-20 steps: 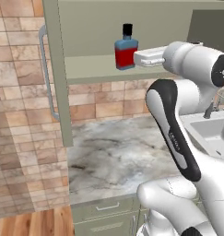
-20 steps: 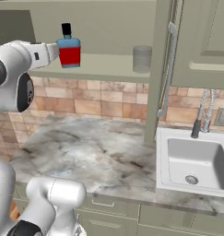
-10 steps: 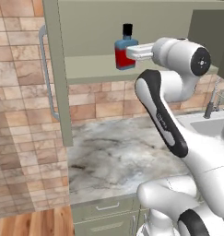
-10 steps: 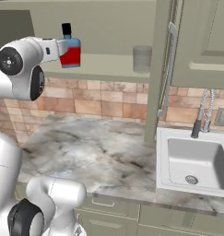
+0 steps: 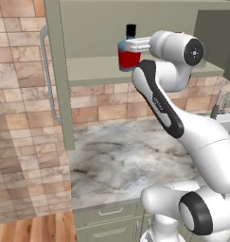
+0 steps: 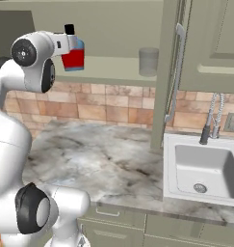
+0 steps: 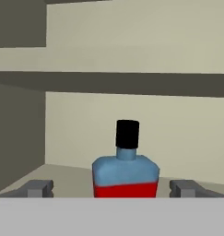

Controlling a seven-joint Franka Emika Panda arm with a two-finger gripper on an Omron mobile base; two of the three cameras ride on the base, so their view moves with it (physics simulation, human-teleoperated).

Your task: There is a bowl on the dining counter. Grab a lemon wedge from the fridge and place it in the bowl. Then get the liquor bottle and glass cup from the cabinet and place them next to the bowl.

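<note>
Upright on the cabinet shelf (image 5: 92,71): the bottle (image 5: 128,53), red below, light blue above, black cap on top. Reached toward it at shelf height, from its right in the left base view and from its left in the right base view: the gripper (image 7: 111,188). Jaws spread wide, 1 dark fingertip (image 7: 37,188) low on each side of the bottle in the hand view, a clear gap to the bottle on both sides. No pinch on anything. Bottle centred between the 2 tips, its lower edge cut off at the bottom of that view, so contact with the shelf there cannot be told from it.

Further along the same shelf in the right base view, well apart from the bottle (image 6: 74,53): the cup (image 6: 148,61), clear and greyish, upright, just beside the edge of the open cabinet door (image 6: 172,72). Long bar handle (image 6: 176,72) on that door. A second door (image 5: 57,80) open at the shelf's other end in the left base view, with its own handle (image 5: 47,75).

Below the shelf: brick-pattern tile wall (image 5: 102,101), then a grey-veined marble surface (image 5: 121,165). At the right of the right base view, set into that surface: a white sink (image 6: 202,169) with a tap (image 6: 211,118) behind it. Pale green drawer fronts (image 5: 104,220) under the marble.
</note>
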